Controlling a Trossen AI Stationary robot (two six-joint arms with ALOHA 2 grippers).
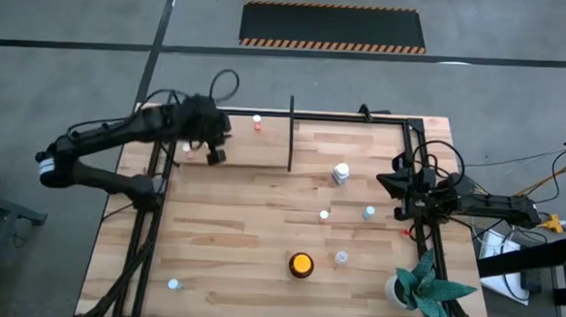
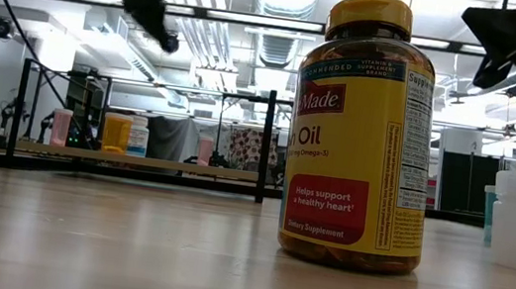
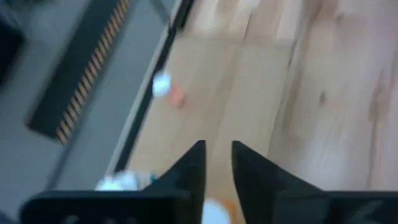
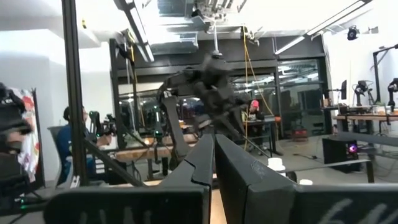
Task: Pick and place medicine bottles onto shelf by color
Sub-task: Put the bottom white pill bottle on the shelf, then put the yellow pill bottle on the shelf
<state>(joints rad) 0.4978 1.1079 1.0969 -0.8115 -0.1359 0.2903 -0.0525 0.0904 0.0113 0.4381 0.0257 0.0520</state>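
Note:
My left gripper hovers over the left part of the shelf's wooden board. Its fingers stand a little apart with nothing between them. On the board stand a white-capped pink bottle and small bottles by the gripper. The low view shows pink, orange and white bottles upright on the board. The amber jar with its yellow lid stands upright near the table's front. A white bottle and several tiny bottles stand loose on the table. My right gripper waits shut at the right edge.
The shelf's black frame runs along the far edge, with a divider post across the board. A white pot with a green plant stands at the near right corner. Bare wood lies in the table's middle and near left.

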